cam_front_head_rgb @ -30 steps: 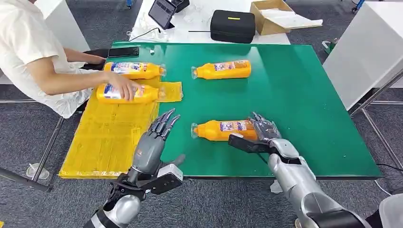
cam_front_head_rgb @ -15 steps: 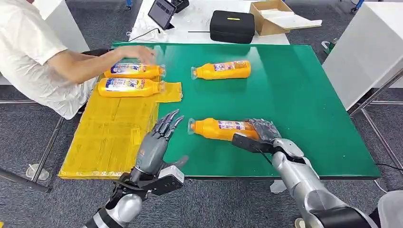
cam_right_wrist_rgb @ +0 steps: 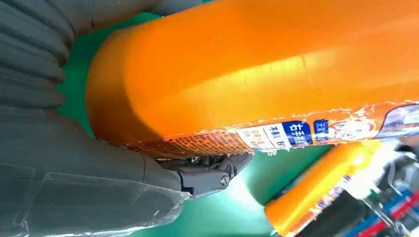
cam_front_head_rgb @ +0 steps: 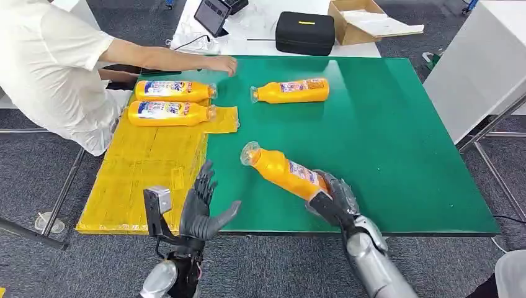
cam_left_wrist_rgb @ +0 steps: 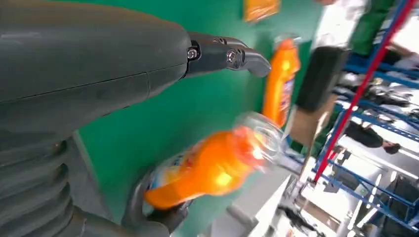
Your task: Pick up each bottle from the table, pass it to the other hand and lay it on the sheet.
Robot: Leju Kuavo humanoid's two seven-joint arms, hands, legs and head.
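Above the green surface [cam_front_head_rgb: 384, 124] near its front edge, right hand [cam_front_head_rgb: 332, 200] grips orange bottle [cam_front_head_rgb: 282, 171] by its base, cap twd left hand [cam_front_head_rgb: 203, 205], fingers spread & empty: handover step, next needs left to clasp bottle.

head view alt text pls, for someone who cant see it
The robot's right hand holds an orange bottle tilted above a green table, while its left hand is open nearby. Two bottles lie on a yellow sheet, another on the table, and a person reaches across.
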